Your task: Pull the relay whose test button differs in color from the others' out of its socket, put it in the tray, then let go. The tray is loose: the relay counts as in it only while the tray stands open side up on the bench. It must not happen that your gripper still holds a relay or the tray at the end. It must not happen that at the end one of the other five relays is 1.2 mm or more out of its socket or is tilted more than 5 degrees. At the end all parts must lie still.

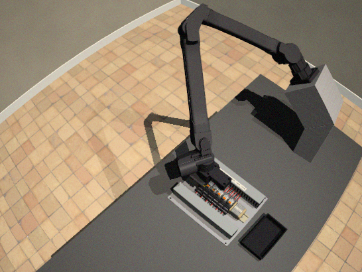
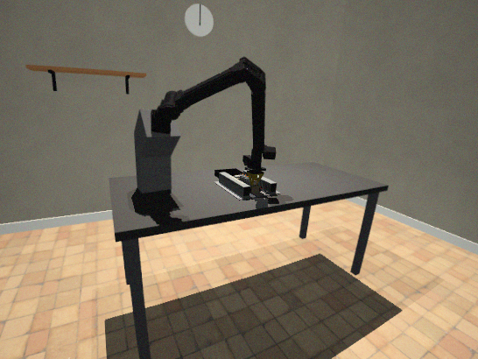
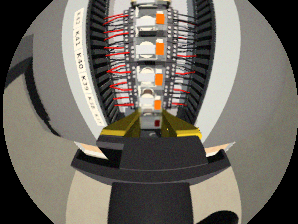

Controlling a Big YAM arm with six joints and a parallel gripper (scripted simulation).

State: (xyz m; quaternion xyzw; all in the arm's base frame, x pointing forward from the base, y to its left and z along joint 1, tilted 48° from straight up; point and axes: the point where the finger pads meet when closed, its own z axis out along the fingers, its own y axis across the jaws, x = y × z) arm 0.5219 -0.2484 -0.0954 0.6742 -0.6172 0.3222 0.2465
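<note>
A row of several relays sits in sockets on a grey panel on the black bench. Most have orange test buttons. The nearest relay has a red button. My gripper is low over the left end of the row, and its yellow-tipped fingers are shut on the sides of the red-button relay, which still sits in line with the others. The black tray stands open side up and empty on the bench, just right of the panel.
Red wires and black comb-like ducts run along both sides of the relay row. A round metal part sits at the row's right end. The arm's grey pedestal stands at the bench's far corner.
</note>
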